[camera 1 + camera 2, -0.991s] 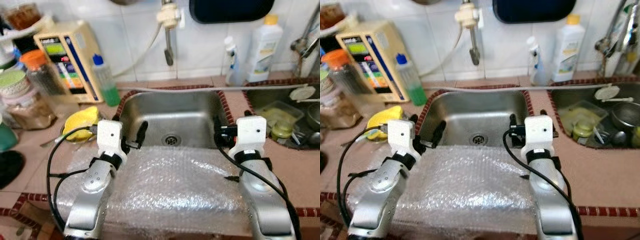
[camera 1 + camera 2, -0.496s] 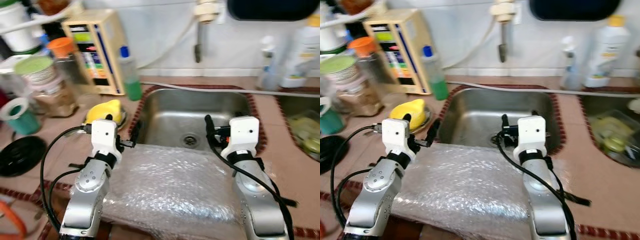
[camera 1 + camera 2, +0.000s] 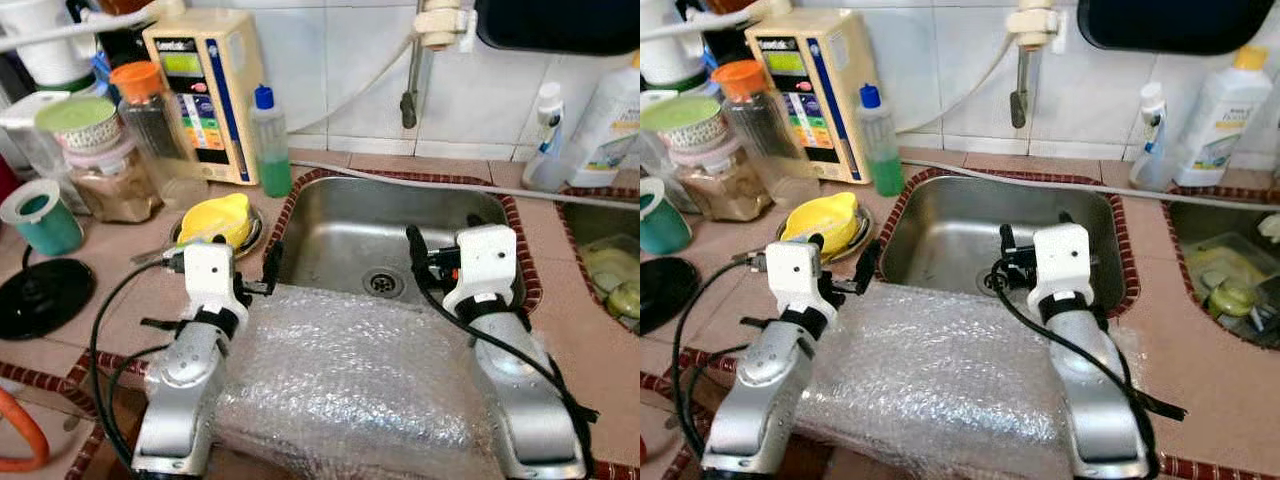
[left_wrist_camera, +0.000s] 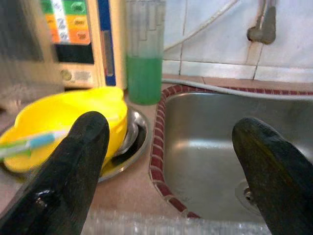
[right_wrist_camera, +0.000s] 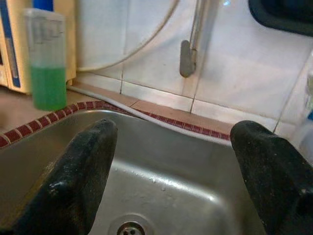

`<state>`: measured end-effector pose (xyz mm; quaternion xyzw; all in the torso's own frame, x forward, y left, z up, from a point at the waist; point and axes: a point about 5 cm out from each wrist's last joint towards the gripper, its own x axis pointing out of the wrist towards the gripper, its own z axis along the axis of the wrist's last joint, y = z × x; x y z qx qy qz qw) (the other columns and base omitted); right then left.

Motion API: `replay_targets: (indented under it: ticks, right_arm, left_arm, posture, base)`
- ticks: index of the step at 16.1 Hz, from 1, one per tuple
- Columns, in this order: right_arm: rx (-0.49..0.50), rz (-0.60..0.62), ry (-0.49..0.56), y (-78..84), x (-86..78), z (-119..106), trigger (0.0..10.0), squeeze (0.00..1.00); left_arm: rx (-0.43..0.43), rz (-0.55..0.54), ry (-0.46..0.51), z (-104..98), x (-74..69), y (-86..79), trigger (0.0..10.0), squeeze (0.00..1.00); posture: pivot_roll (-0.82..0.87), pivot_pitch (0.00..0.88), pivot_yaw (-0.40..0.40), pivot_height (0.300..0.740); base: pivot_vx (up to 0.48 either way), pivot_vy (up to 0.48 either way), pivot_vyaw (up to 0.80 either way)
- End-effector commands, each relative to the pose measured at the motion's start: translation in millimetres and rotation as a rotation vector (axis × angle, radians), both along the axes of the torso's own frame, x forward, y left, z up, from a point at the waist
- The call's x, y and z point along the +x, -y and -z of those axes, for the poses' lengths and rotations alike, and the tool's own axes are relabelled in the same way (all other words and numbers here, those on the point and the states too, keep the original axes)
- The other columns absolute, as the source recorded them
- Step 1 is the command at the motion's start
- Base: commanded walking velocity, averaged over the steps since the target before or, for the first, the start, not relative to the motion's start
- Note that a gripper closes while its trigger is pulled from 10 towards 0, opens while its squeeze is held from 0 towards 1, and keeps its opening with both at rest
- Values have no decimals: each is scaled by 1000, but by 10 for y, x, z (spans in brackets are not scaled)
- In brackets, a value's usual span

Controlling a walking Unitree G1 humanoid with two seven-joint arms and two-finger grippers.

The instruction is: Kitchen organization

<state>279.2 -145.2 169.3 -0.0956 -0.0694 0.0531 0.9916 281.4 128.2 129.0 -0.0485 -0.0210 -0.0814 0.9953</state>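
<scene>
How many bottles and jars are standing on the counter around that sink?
Bottles: 3 (clear bottle of green liquid with a blue cap, small white spray bottle, large white bottle)
Jars: 2 (orange-lidded clear jar, green-lidded jar)
Total: 5

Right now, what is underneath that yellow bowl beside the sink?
The yellow bowl sits on a round metal plate lying on the counter. Whatever lies between bowl and plate is covered. A toothbrush-like handle rests across the bowl.

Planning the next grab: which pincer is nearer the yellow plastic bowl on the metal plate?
Left. The left pincer hovers open just beside the yellow plastic bowl, over the counter edge. The right pincer hangs open over the steel sink, farther away.
</scene>
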Motion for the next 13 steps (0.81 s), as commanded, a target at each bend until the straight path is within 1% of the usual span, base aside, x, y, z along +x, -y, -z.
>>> replay_targets:
  ticks: [1,2,3,5,6,8,9,10,11,12,13]
  right_arm:
    - [6,-29,9,-18,9,-55,10000,0]
    - [3,-34,11,-13,12,-64,10000,0]
    - [-7,-39,19,3,39,-67,10000,0]
    - [10,-17,23,7,74,-77,10000,0]
    - [13,-34,52,-65,96,-144,10000,0]
    - [14,-50,59,-107,108,-154,10000,0]
    - [32,-58,64,-129,120,-172,10000,0]
    - [68,-90,63,-168,123,-186,10000,0]
    - [100,-142,46,-222,115,-184,10000,0]
    - [103,-159,42,-236,109,-181,10000,0]
    - [94,-175,39,-252,101,-170,10000,0]
  left_arm:
    - [-9,-27,2,-2,7,-41,10000,0]
    - [-16,-29,6,-13,10,-44,10000,0]
    - [2,-25,41,-49,26,-44,10000,0]
    - [27,-24,76,-107,53,-55,10000,0]
    - [68,-25,132,-217,105,-58,10000,0]
    - [95,-50,156,-271,152,-88,10000,0]
    - [115,-71,156,-290,176,-137,10000,0]
    - [150,-140,163,-301,185,-240,10000,0]
    - [107,-230,81,-188,199,-428,10000,0]
    - [90,-258,58,-155,200,-479,10000,0]
    - [66,-279,54,-143,206,-520,10000,231]
  posture:
    - [-17,0,13,740]
    - [-17,0,12,740]
    - [-22,0,16,740]
    - [-23,0,14,740]
    - [-30,0,34,740]
    - [-29,0,41,740]
    - [-23,0,52,740]
    - [-18,0,61,740]
    - [-14,0,68,740]
    - [-9,0,66,740]
    - [-6,0,67,740]
  base:
    - [0,0,0]
    - [0,0,0]
    - [0,0,0]
    - [0,0,0]
    - [0,0,0]
    - [0,0,0]
    - [0,0,0]
    - [0,0,0]
    - [0,0,0]
    - [0,0,0]
    - [0,0,0]
